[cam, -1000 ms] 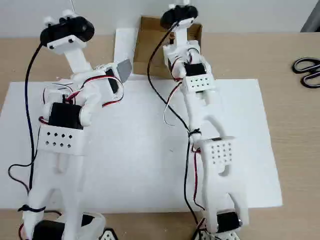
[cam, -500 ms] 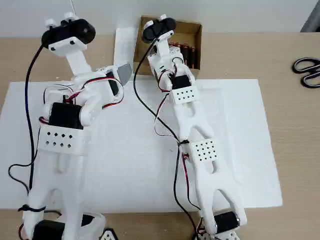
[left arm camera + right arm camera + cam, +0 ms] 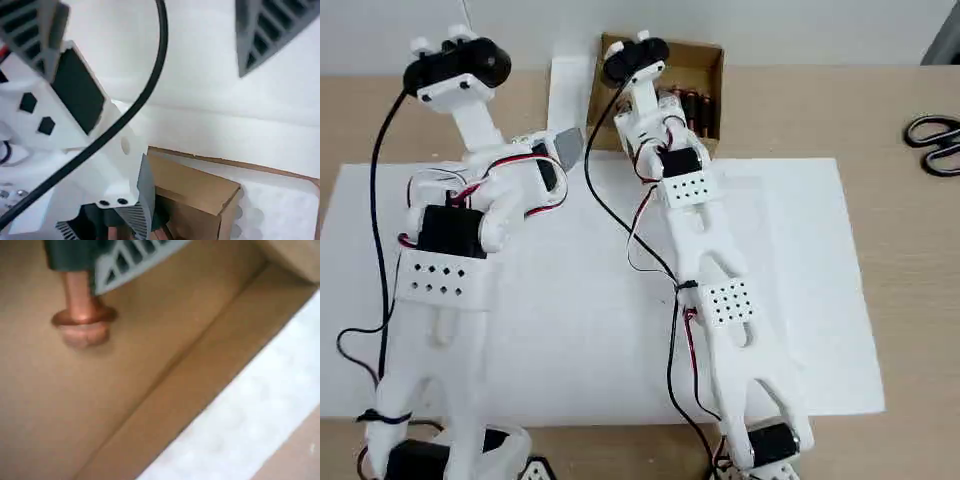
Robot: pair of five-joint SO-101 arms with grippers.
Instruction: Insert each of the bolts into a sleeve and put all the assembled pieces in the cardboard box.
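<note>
- High view: the right arm [image 3: 685,190] ends in the box [image 3: 714,60], beside finished pieces [image 3: 692,105].
- Left wrist view: the left gripper [image 3: 145,72] is released, fingers wide apart above the sheet [image 3: 210,115].
- Right wrist view: the right gripper [image 3: 95,265] grasps 1 sleeved bolt [image 3: 82,322] inside the box.

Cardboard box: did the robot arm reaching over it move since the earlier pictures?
Yes. The right arm swung leftward across the brown cardboard box, uncovering the dark assembled pieces inside. Its right gripper holds a copper-coloured bolt in a dark sleeve over the box floor. The left arm, white sheet and black scissors stayed put.
</note>
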